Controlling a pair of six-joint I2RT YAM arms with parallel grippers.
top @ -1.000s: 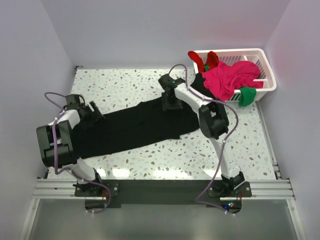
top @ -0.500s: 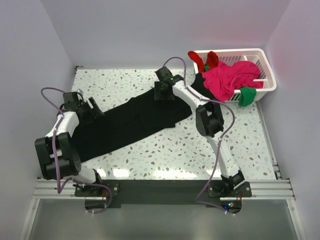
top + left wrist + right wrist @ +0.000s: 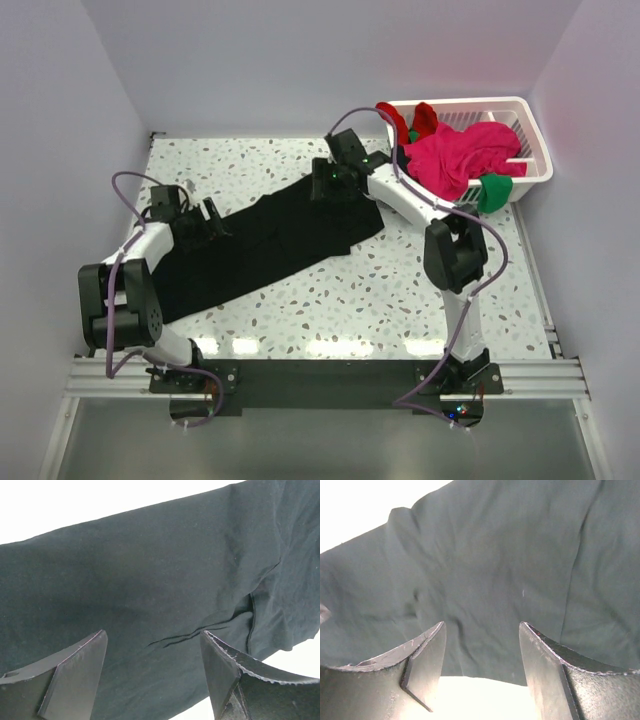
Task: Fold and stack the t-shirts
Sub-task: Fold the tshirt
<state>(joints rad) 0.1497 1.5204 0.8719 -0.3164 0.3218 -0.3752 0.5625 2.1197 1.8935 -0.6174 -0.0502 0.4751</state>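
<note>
Under the left gripper [image 3: 210,222], whose jaws stand apart around nothing, the black t-shirt [image 3: 270,240] lies spread on the speckled table [image 3: 400,300]. That arm is folded, elbow back toward its base, wrist low over the shirt's end. At the other end hovers the right gripper [image 3: 326,184], jaws apart and empty, arm stretched far forward. To its right, a white basket [image 3: 535,135] holds a magenta-pink t-shirt [image 3: 460,155].

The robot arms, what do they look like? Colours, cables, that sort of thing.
The left arm and right arm have white links with bulky black joint housings. A purplish-grey cable loops along each. Their bases are bolted to a silver rail. The left end effector and right end effector each have two dark, wedge-shaped fingers with slightly rough edges.
</note>
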